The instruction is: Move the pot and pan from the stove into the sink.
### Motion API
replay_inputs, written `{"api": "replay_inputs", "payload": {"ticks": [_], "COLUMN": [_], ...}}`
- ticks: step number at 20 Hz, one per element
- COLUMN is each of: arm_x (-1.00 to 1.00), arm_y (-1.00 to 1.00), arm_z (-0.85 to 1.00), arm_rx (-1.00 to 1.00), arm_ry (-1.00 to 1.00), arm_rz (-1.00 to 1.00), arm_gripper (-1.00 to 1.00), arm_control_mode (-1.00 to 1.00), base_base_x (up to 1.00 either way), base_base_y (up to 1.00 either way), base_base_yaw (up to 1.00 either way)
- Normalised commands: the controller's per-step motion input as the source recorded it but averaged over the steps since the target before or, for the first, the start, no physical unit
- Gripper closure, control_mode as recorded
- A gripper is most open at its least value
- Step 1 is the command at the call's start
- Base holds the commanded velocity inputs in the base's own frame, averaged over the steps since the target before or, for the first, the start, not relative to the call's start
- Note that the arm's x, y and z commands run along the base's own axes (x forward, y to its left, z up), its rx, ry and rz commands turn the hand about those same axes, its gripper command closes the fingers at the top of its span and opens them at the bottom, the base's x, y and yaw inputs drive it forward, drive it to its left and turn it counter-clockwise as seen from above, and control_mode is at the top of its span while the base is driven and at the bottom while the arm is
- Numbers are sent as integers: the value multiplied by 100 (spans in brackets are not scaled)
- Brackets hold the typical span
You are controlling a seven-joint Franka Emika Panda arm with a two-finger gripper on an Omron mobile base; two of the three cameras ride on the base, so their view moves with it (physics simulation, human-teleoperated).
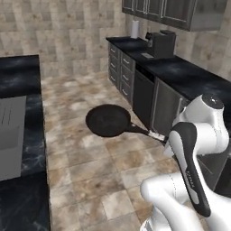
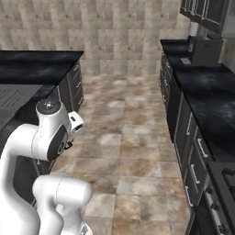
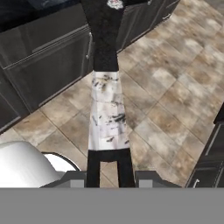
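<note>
The black frying pan (image 1: 107,120) hangs level above the tiled floor, between the two counters. Its straight handle (image 3: 107,109), dark with a pale silvery band and a black end, runs up the middle of the hand view. My gripper (image 3: 109,169) is shut on that black end, one dark fingertip on each side. In the left base view the arm's forearm hides the hand. The grey sink (image 1: 10,131) lies in the black marbled counter on the left, and it is also seen in the right base view at the left edge. A corner of the stove (image 2: 223,180) shows at the lower right. The pot is out of view.
A black counter with dark cabinets (image 1: 180,74) runs along the right wall, with a coffee machine (image 1: 160,43) and a paper towel roll (image 1: 134,28) at its far end. Upper cabinets (image 1: 176,9) hang above. An open tiled floor aisle (image 2: 131,137) lies between the counters.
</note>
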Motion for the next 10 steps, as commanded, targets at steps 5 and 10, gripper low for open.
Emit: {"api": "replay_inputs", "payload": {"ticks": [5, 10], "arm_x": [0, 0], "arm_y": [0, 0], "arm_z": [0, 0], "arm_rx": [0, 0], "arm_ry": [0, 0], "arm_rz": [0, 0], "arm_gripper": [100, 100], "arm_control_mode": [100, 100], "base_base_x": [4, 14], "base_base_y": [-44, -2], "base_base_yaw": [-22, -2]}}
